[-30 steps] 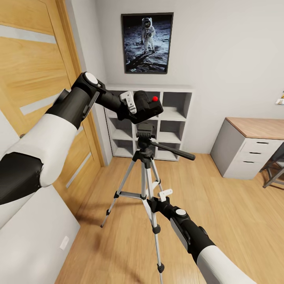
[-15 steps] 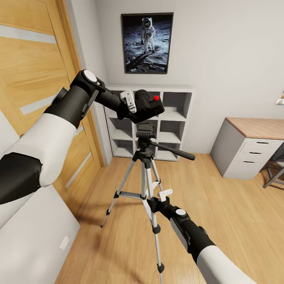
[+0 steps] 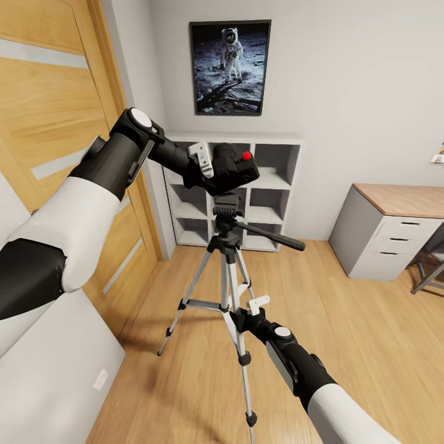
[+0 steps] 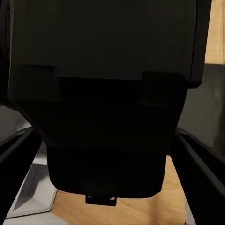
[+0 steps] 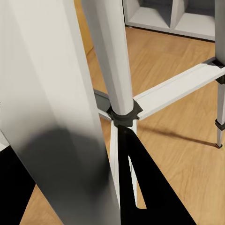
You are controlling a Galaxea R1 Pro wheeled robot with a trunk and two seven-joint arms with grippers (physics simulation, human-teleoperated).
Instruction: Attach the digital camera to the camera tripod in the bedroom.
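Note:
In the head view my left gripper (image 3: pixel 217 169) is shut on the digital camera (image 3: pixel 233 165), a black box with a red spot on its top corner. The camera sits right on top of the black head (image 3: pixel 227 206) of the camera tripod (image 3: pixel 229 271); any gap is too small to tell. The left wrist view has the dark camera body (image 4: pixel 108 93) between the black fingers (image 4: pixel 201 164). My right gripper (image 3: pixel 242 314) is low down, shut around a silver tripod leg (image 5: pixel 47 103). The pan handle (image 3: pixel 277 237) points right.
This is a white-walled room with a plank floor. A white cube shelf (image 3: pixel 274 182) stands behind the tripod under an astronaut poster (image 3: pixel 229 66). An oak door (image 3: pixel 49 117) is at left, a piece of white wall below it, and a desk with drawers (image 3: pixel 394 237) at right.
My left gripper has lowered the camera a little and shifted it slightly right, closing the gap above the tripod head. The right arm and tripod have not moved.

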